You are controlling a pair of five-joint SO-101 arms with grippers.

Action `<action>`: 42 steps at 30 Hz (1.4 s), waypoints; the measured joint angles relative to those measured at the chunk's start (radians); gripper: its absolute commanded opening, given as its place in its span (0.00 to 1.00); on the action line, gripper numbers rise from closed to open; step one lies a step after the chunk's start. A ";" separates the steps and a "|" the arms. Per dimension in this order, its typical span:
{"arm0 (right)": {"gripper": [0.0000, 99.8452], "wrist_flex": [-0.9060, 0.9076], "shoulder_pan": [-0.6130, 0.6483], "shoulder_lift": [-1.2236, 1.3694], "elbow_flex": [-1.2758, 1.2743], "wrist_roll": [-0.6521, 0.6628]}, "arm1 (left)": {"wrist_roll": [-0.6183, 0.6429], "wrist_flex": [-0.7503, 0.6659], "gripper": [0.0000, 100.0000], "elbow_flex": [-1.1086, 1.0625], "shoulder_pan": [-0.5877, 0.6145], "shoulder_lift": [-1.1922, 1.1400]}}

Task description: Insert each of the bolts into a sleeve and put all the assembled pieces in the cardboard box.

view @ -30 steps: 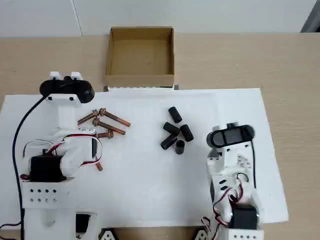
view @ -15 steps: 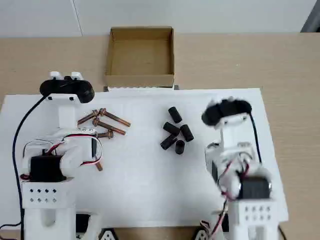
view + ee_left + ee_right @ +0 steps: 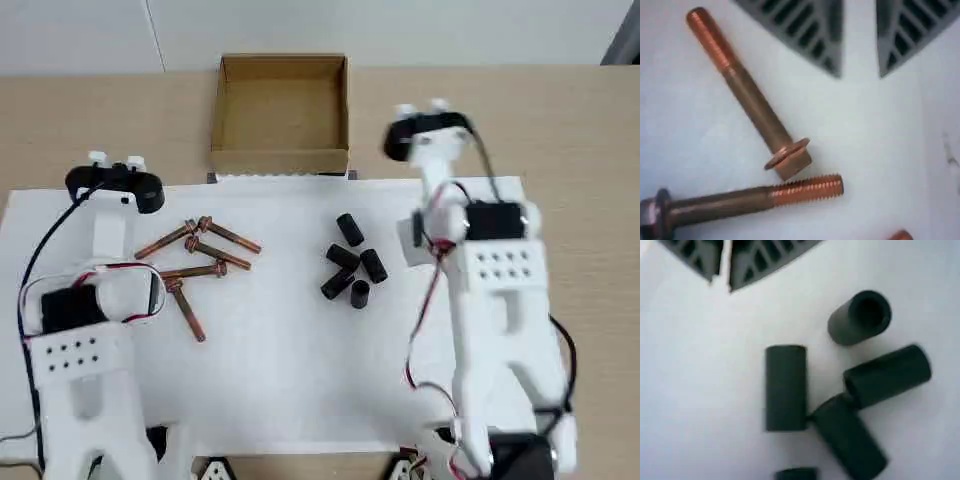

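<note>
**Bolts and sleeves loose on sheet; both grippers unloaded**

High view. Logged cardboard box point(image 3: 283, 160) on table point(image 3: 580, 130), just beyond far edge of white sheet point(image 3: 280, 380). Counted five copper bolts point(image 3: 218, 255) lying in a loose fan on left half of sheet, some touching, close beside left arm point(image 3: 85, 350). Counted five black sleeves point(image 3: 343, 257) bunched mid-sheet, well apart from bolts, near right arm point(image 3: 495, 280). Found every bolt and sleeve outside box, none yet joined.

Left wrist view. Caught left gripper point(image 3: 860, 75) over sheet, ribbed grey fingers point(image 3: 805, 30) spread with a clear gap, pinching nothing. Noted flanged bolt point(image 3: 747, 95) flat on sheet, near fingertips but apart from them. Saw threaded tip of second bolt point(image 3: 740, 202) just beside that head; cannot tell whether touching.

Right wrist view. Caught right gripper point(image 3: 720, 285) over sheet beside sleeve cluster, fingers almost pressed together, only a thin slit between, gripping nothing. Noted end-on sleeve point(image 3: 860, 317) with bore turned toward camera. Noted three more lying on their sides, with middle sleeve point(image 3: 850, 437) touching both neighbours.
</note>
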State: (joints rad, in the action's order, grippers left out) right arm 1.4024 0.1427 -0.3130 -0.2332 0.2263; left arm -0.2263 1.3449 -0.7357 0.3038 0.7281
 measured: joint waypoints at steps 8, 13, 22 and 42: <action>0.14 0.091 0.104 0.290 0.235 0.135 | 0.057 -0.064 0.12 0.000 0.006 -0.057; 0.16 0.164 0.103 0.485 0.427 0.140 | 0.103 -0.095 0.12 0.000 0.006 -0.084; 0.16 0.232 0.169 0.764 0.735 0.140 | 0.118 -0.144 0.12 0.000 0.006 -0.288; 0.15 0.232 0.226 1.092 1.003 0.176 | 0.118 -0.172 0.12 0.002 0.006 -0.359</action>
State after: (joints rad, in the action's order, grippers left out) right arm 1.6341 0.3682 0.7795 0.7702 0.4028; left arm -0.1082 1.1730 -0.7342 0.3099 0.3690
